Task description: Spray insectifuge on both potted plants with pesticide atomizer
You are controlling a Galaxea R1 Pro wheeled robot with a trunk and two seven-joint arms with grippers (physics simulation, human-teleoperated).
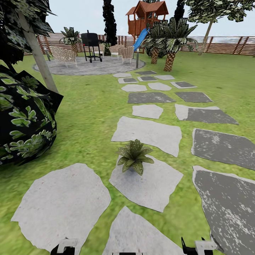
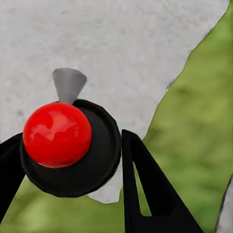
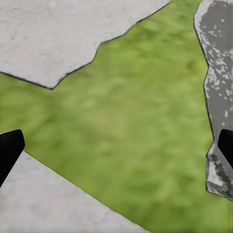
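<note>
Left pincer (image 2: 73, 165) is clamped on the pesticide atomizer (image 2: 70, 150), seen top-down in the left wrist view: black round sprayer cap, red button on top, grey nozzle poking out, dark fingers (image 2: 145, 184) hugging either side. It hangs over a pale stepping stone (image 2: 121, 43) at the grass edge. Bottle looks small, rigid plastic, probably light; smooth sides could slip or twist, so a hold just under the cap seems sensible. Right pincer (image 3: 116, 150) is spread apart, nothing in it, over grass. One potted plant (image 1: 134, 156), a speckled rosette, sits ahead on a stone in the head view.
</note>
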